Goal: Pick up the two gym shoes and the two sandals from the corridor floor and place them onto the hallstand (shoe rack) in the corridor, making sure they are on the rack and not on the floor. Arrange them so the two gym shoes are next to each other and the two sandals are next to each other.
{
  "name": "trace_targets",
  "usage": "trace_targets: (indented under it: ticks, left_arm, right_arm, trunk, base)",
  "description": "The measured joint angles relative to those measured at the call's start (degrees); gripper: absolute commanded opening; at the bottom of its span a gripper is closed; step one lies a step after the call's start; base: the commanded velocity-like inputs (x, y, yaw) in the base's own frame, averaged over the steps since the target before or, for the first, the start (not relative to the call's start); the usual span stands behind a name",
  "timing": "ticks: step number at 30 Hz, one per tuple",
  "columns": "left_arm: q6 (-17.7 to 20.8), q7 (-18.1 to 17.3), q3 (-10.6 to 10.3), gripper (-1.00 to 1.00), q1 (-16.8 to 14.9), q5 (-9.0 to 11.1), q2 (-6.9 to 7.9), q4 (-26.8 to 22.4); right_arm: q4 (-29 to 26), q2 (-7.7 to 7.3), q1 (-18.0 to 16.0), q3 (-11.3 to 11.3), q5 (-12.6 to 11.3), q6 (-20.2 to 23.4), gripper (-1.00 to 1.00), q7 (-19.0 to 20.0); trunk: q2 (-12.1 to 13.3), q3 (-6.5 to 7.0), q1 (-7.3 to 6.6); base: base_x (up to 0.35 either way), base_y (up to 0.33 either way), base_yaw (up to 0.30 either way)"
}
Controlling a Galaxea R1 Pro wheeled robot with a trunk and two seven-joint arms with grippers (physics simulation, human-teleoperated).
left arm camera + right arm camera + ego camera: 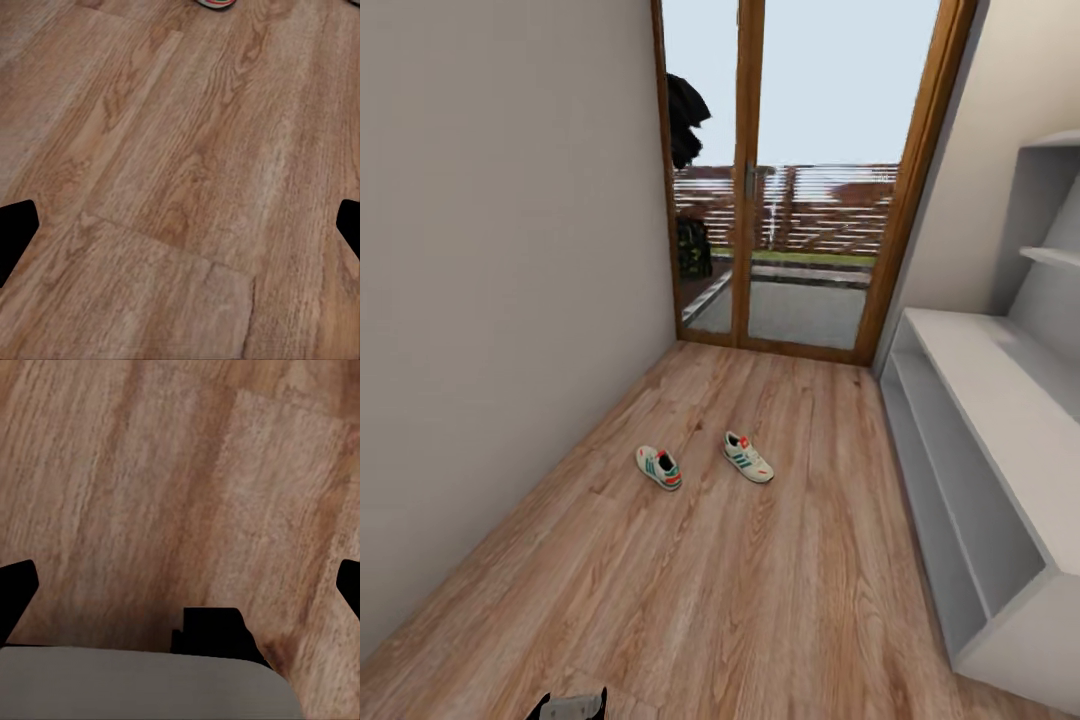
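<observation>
Two cream-white gym shoes with green stripes lie apart on the corridor floor (760, 560) in the head view, one (658, 467) to the left and one (748, 457) to the right. The hallstand (985, 395), light grey with long shelves, runs along the right wall. The sandals are out of view. My left gripper (180, 225) hangs open over bare planks, and a sliver of a gym shoe (217, 3) shows at that picture's edge. My right gripper (180, 592) is open over planks too, with nothing between its fingers.
A glazed double door (800, 180) in a wooden frame closes the far end of the corridor. A plain wall (500, 300) runs along the left. Part of my left arm (570, 705) shows at the bottom edge. A grey and black robot part (150, 682) sits below the right gripper.
</observation>
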Motion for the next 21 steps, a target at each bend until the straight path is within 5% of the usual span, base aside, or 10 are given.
trace_targets:
  ticks: [21]
  left_arm:
    - [0.0,0.0,-0.01,1.0,0.0,0.0,0.0,0.01]
  right_arm:
    - [-0.01,-0.02,0.0,0.0,0.0,0.0,1.0,0.0]
  trunk:
    - [0.0,-1.42,0.0]
  base:
    - [0.279,0.007,0.198]
